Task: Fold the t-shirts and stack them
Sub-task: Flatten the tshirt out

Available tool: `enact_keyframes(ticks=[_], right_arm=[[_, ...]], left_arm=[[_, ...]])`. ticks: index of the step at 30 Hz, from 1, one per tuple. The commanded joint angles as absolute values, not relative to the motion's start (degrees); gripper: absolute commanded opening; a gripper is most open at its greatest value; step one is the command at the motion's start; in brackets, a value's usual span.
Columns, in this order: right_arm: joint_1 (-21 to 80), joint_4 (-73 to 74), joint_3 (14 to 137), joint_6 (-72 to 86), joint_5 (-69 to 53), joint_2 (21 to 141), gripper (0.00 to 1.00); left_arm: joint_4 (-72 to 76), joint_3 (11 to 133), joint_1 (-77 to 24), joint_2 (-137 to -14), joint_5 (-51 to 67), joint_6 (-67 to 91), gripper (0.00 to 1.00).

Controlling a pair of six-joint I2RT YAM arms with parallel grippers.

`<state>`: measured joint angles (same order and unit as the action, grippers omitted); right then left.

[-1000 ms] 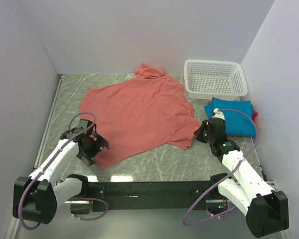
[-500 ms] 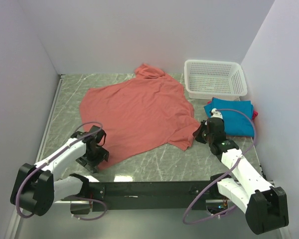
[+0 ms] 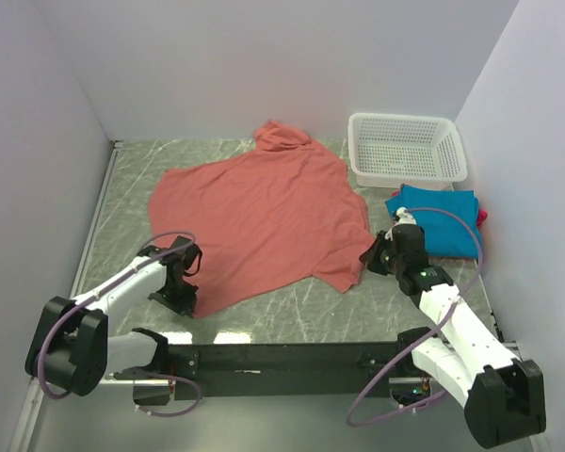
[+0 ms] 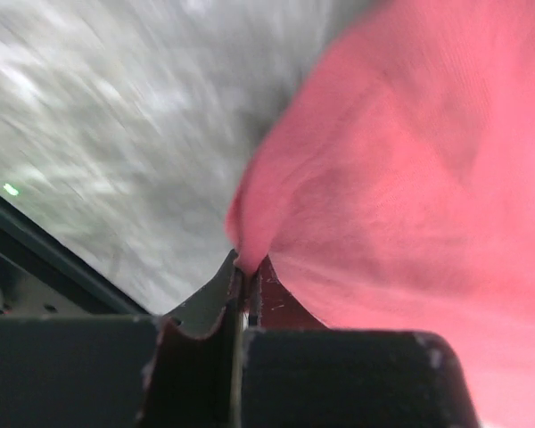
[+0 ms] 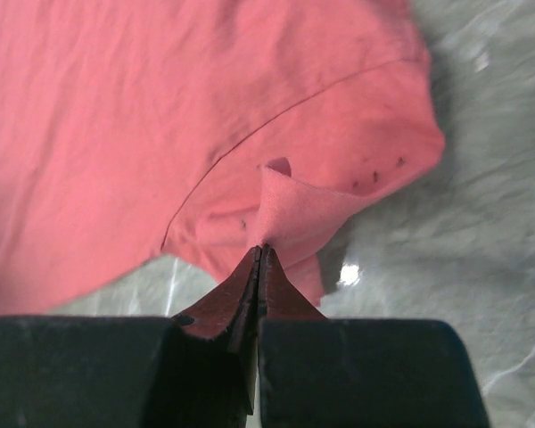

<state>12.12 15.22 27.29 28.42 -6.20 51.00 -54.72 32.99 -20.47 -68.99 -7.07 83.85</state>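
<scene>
Item one, the salmon-red t-shirt (image 3: 264, 217): you have it spread mostly flat across the middle of the marbled grey-green table (image 3: 292, 301), its far sleeve bunched toward the far wall and its near edge running slantwise between your two arms. Item two, the left gripper (image 4: 247, 267): you find it at the shirt's near-left corner, its jaws pressed together on a small pinch of the red cloth. The cloth rises to a peak where it enters them, and the tabletop beyond is blurred in the left wrist view. Item three, the right gripper (image 5: 259, 254): it sits at the shirt's near-right corner, by the sleeve. Its jaws are likewise clamped tight on a raised fold of the red fabric just beside a curved seam, with bare table showing to the right of the sleeve's edge. Item four, the teal-blue t-shirt (image 3: 438, 231): you see it folded flat at the right side of the table, just beyond the right wrist and apart from the red shirt. Item five, the magenta t-shirt (image 3: 481, 216): only a sliver shows at the teal one's right edge, against the side wall. Item six, the white mesh basket (image 3: 405, 119): it stands at the far right corner, immediately behind the teal shirt.
</scene>
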Motion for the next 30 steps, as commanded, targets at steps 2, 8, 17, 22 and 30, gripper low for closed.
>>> enact_keyframes(ticks=[2,8,17,22,30], right_arm=[[14.0,23.7,25.6,30.7,-13.1,44.7,0.00],[29.5,34.4,23.8,43.5,-14.9,33.1,0.00],[49.7,41.3,25.9,60.6,-4.5,30.4,0.00],[50.7,43.1,30.0,60.6,-0.7,32.3,0.00],[50.9,55.4,33.9,62.3,6.5,31.0,0.00]], left_arm=[[-59.6,37.3,-14.1,-67.7,-19.7,84.7,0.01],[-58.0,36.7,-5.1,-65.5,-16.6,78.5,0.01],[-62.3,38.9,-5.0,-63.2,-15.8,78.3,0.01],[-64.1,39.9,-5.0,-59.2,-15.5,78.2,0.01],[-72.3,45.9,-4.5,-53.6,-19.6,80.8,0.01]])
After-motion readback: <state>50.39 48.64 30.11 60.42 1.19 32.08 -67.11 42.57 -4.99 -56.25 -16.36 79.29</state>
